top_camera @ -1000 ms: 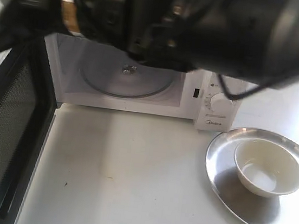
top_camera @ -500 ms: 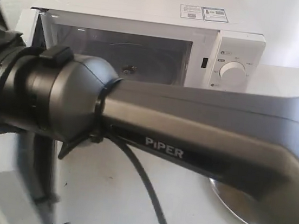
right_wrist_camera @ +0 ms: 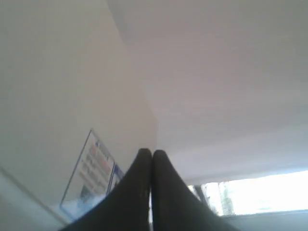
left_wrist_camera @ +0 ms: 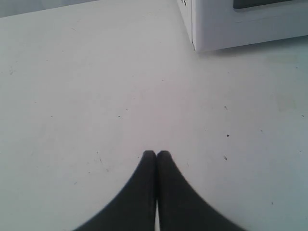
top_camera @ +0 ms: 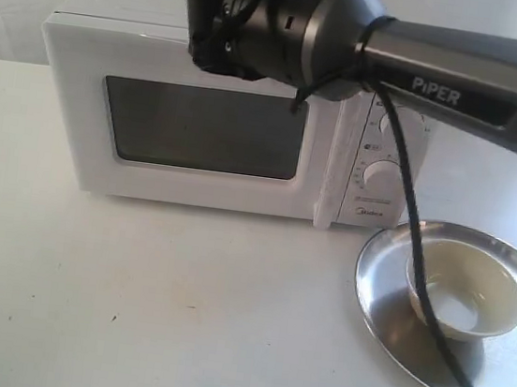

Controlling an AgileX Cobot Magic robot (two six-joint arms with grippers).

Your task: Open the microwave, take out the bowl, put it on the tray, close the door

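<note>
My right arm (top_camera: pixel 471 78) is a smooth charcoal-grey link bearing white "PiPER" lettering (top_camera: pixel 436 89). At its left end is a bulbous black joint housing (top_camera: pixel 289 23) with a dull sheen. A thin black cable (top_camera: pixel 411 231) trails from the housing. My left gripper (left_wrist_camera: pixel 156 155) and right gripper (right_wrist_camera: pixel 152 153) each show two matte black fingers, broad-based and tapering to rounded tips.

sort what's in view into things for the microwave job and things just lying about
For the job:
microwave
door, shut
bowl, sitting in the tray
left tool and right tool, both shut and empty

Just there:
table
black cable hanging off the right arm
sticker on the microwave's top
</note>
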